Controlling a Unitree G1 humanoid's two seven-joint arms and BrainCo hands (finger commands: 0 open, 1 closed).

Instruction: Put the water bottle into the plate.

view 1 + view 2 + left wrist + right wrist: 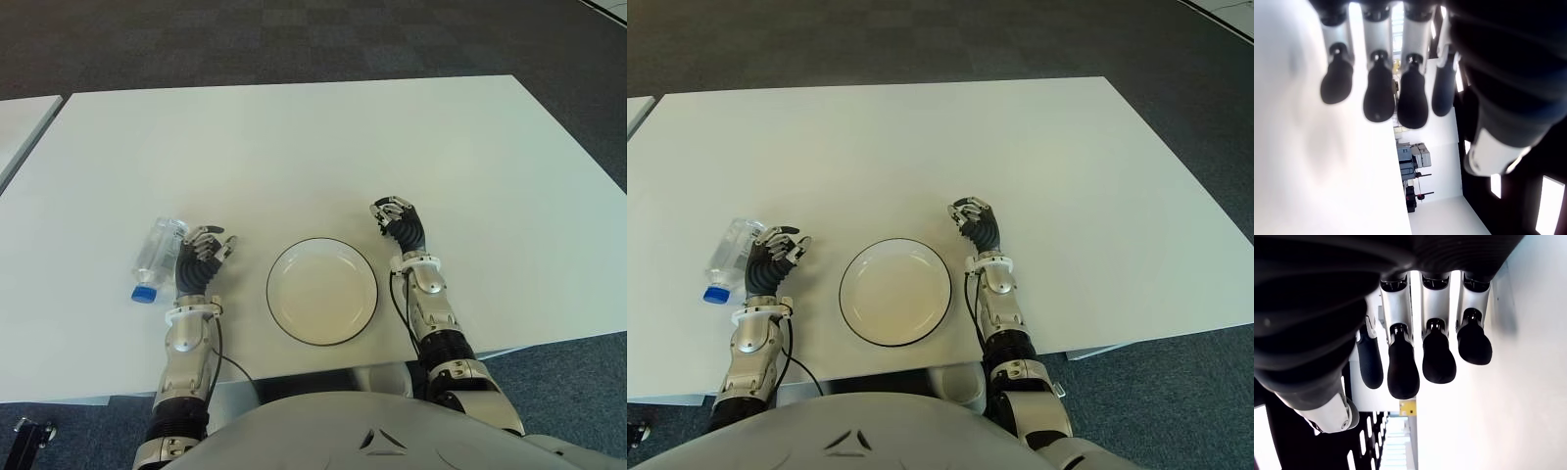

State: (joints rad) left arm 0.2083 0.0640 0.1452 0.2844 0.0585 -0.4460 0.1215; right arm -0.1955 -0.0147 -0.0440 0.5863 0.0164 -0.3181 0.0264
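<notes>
Fingers (208, 243) of left hand (199, 260) loosely curled, empty, water bottle (157, 258) lying just beside them, plate (322, 291) apart

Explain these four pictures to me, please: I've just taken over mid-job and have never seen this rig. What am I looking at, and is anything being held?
The two wide pictures come from a pair of cameras on the head of a humanoid robot, looking down at a white table. They show one scene from slightly different spots. The two close-up pictures come from cameras on each wrist, looking along that arm's own fingers.

On the table, a white plate with a dark rim lies between the arms. A clear water bottle with a blue cap lies on its side just outside the left robot hand. The right robot hand shows on the other side of the plate.

Nothing is held. In both wrist views the fingers hang relaxed with only bare table and the room beyond them. The bottle is not yet in the plate.
</notes>
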